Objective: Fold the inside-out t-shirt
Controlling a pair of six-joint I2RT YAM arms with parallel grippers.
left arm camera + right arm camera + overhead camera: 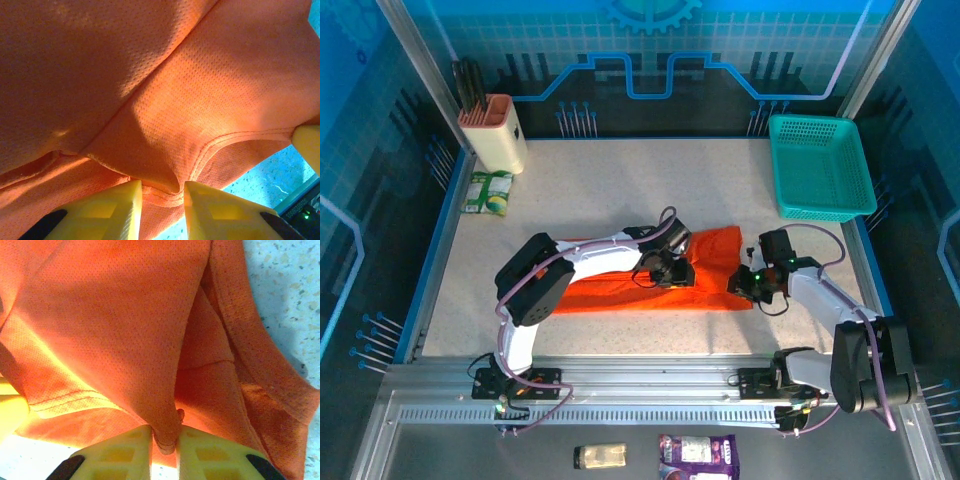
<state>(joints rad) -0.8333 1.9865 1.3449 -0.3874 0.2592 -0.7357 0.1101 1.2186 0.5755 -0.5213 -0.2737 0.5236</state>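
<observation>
We see the left gripper (163,212) still part open at the cloth and the right gripper (165,450) nipped nearly closed on a raised fold of the inside-out t-shirt (715,248). The shirt spreads ahead of both tools, presumably so the cloth can be lifted and folded over.

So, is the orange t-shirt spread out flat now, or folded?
Folded over, not flat: the t-shirt lies as a narrow band, and both wrist views show overlapping layers.
</observation>
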